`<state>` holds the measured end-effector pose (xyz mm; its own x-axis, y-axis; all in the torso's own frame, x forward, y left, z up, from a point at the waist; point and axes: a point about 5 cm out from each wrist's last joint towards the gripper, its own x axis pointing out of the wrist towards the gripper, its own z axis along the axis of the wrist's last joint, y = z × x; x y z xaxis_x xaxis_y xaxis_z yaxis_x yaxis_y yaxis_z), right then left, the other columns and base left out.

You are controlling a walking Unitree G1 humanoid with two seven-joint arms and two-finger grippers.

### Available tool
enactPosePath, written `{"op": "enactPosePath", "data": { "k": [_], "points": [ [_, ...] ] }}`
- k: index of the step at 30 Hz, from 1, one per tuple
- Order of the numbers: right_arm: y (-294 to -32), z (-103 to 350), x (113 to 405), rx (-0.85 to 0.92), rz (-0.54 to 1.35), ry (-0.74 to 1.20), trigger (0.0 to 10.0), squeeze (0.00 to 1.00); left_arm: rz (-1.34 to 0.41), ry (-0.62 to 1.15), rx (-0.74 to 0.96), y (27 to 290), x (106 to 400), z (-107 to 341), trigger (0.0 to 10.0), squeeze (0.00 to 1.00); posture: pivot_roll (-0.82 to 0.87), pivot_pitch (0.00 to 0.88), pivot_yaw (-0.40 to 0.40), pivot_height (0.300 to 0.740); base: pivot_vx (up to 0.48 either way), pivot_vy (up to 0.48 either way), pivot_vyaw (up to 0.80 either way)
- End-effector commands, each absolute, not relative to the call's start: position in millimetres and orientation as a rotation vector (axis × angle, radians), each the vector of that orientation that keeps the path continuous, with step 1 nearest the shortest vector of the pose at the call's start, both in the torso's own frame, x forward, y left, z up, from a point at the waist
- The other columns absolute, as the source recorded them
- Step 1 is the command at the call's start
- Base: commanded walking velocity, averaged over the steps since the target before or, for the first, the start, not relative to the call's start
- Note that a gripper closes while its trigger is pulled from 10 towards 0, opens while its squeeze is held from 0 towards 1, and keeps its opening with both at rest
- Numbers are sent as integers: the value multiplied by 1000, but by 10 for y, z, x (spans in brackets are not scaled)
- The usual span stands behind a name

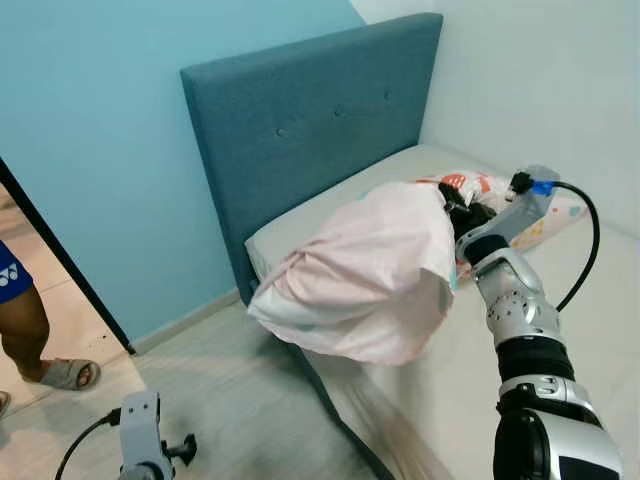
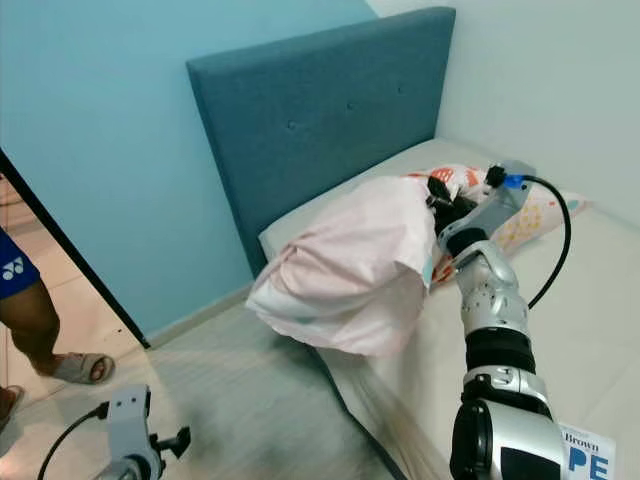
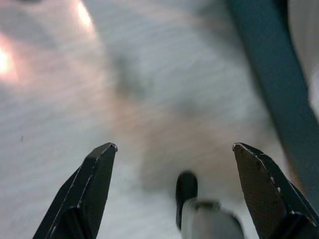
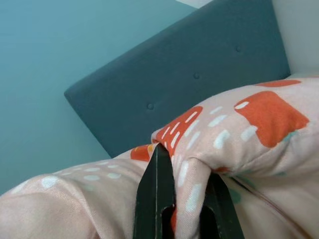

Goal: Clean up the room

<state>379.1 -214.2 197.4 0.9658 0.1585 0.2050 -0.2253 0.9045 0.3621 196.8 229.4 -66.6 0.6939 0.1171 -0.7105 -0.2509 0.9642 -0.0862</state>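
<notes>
At the far left a person's leg (image 1: 25,335) in a sandal (image 1: 70,374) stands on the tiled floor beyond a dark door edge (image 1: 65,260). Low in front, the left hand (image 3: 172,186) hangs over the pale wood floor (image 1: 230,400), its two fingers spread wide with nothing between them — the dark bed frame (image 3: 271,84) runs past on one side in the wrist view.

Behind rises a teal wall (image 1: 100,130), then the blue padded headboard (image 1: 310,120) of the bed (image 1: 420,370). A pale pink pillow (image 1: 365,270) hangs lifted over the mattress corner, bulging out past the bed edge above the floor.

The right hand (image 4: 182,199) is clamped on a fold of the pillow's cloth near its orange-patterned end, fingers pinched narrow. The rest of the same patterned cloth (image 1: 555,215) lies on the mattress behind the right arm, near the white wall (image 1: 540,80).
</notes>
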Motion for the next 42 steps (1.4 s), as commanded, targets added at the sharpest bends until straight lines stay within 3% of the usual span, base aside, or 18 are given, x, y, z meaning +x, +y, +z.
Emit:
{"op": "enactPosePath", "data": {
  "k": [1, 12, 25, 34, 42],
  "points": [
    [-2082, 2151, 3778, 308, 250, -257, 10000, 0, 229, 836, -183, 2331, 1836, -734, 10000, 0, -34, 17, 32, 740, 371, 0, 800],
    [-2182, 2241, 3781, 302, 180, -310, 10000, 0, 228, 831, -203, 2301, 1838, -739, 10000, 0, -26, 16, 30, 740, 392, 0, 800],
    [-2481, 2307, 3761, 319, 2, -339, 10000, 0, 150, 776, -200, 2200, 2050, -644, 10000, 0, -33, 7, 38, 740, 434, 0, -59],
    [-2557, 2323, 3742, 317, -32, -348, 10000, 0, 123, 767, -195, 2162, 2086, -630, 10000, 0, -35, 13, 40, 740, 446, 0, -765],
    [-2571, 2331, 3734, 316, -54, -365, 10000, 0, 118, 772, -202, 2141, 2044, -656, 10000, 0, -34, 29, 37, 740, 454, 0, 0]
  ]
}}
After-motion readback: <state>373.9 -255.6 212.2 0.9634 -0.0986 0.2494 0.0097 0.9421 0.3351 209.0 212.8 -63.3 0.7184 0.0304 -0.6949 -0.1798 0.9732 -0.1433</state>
